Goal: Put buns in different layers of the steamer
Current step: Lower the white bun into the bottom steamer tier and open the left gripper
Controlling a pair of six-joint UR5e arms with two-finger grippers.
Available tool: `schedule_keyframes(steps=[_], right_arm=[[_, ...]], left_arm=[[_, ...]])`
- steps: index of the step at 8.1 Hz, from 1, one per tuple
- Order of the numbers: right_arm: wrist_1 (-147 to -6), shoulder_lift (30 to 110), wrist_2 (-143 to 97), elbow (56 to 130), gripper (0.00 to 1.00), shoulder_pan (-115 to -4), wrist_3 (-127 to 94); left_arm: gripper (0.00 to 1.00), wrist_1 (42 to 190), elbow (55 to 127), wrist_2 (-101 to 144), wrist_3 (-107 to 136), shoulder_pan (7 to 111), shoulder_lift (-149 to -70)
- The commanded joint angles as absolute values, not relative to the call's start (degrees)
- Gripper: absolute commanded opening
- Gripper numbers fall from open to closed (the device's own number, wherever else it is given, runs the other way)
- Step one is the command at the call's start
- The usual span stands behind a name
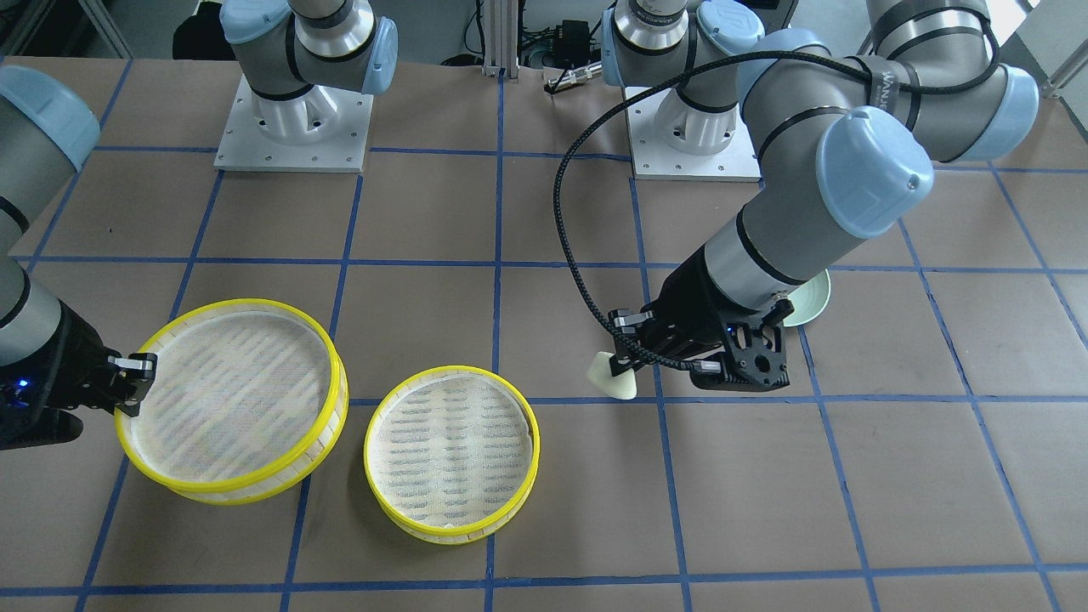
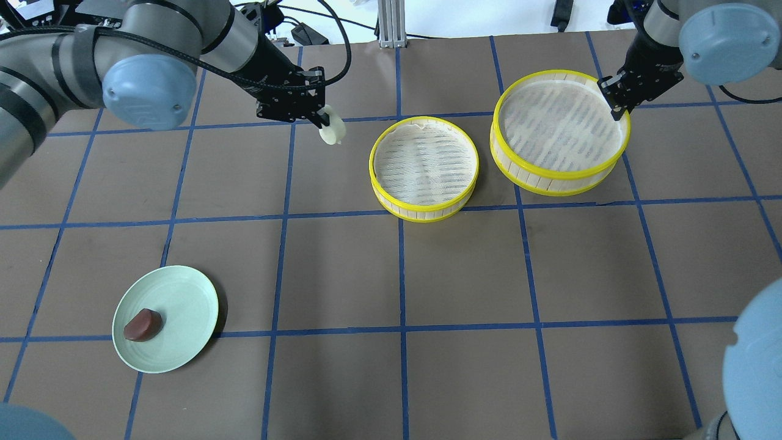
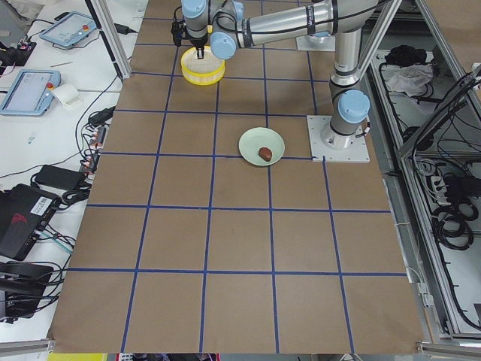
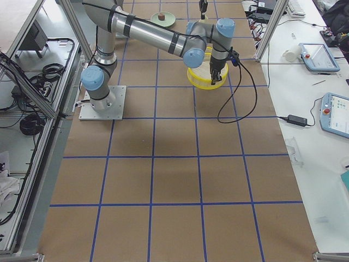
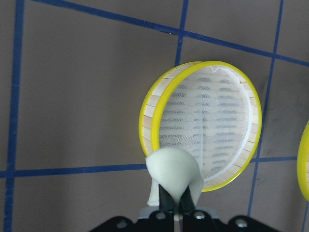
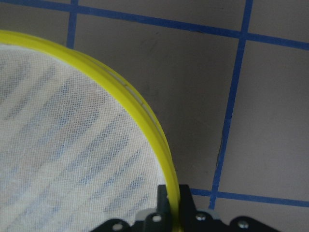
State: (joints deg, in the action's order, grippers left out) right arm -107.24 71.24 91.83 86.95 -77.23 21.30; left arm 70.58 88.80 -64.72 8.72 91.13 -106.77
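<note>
My left gripper (image 2: pixel 322 119) is shut on the cream-white bun (image 2: pixel 332 129) and holds it above the table, left of the steamer layers. In the left wrist view the bun (image 5: pixel 173 170) hangs just short of the near rim of one steamer layer (image 5: pixel 149 111). That layer (image 2: pixel 421 211) rests empty on the table. My right gripper (image 2: pixel 616 111) is shut on the yellow rim of the other layer (image 2: pixel 550 182), also empty, which looks raised. The rim runs between the jaws in the right wrist view (image 6: pixel 120 92). The dark reddish-brown bun (image 2: pixel 143 324) lies on the green plate.
The pale green plate (image 2: pixel 183 299) sits at the near left of the table. In the front-facing view it (image 1: pixel 814 302) is mostly hidden behind my left arm. Blue tape lines grid the brown table. The arm bases stand at the robot's edge.
</note>
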Motion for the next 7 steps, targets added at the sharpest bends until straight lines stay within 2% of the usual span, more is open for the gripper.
schedule_keyframes(steps=[1,5,6,7], right_arm=[[-107.49,70.75,92.11,87.01,0.00,-77.17,21.36],[-107.49,70.40,92.02,87.10,0.00,-77.17,21.45],[-107.49,70.40,92.02,87.10,0.00,-77.17,21.45],[-107.49,70.40,92.02,87.10,0.00,-77.17,21.45]], left_arm=[[0.00,60.60,88.86,-59.77,15.42,95.52,-113.36],[0.00,53.27,88.86,-56.63,21.34,98.70,-120.13],[0.19,53.26,88.86,-56.69,22.14,99.31,-120.58],[0.90,53.26,88.86,-56.60,22.84,99.40,-120.76]])
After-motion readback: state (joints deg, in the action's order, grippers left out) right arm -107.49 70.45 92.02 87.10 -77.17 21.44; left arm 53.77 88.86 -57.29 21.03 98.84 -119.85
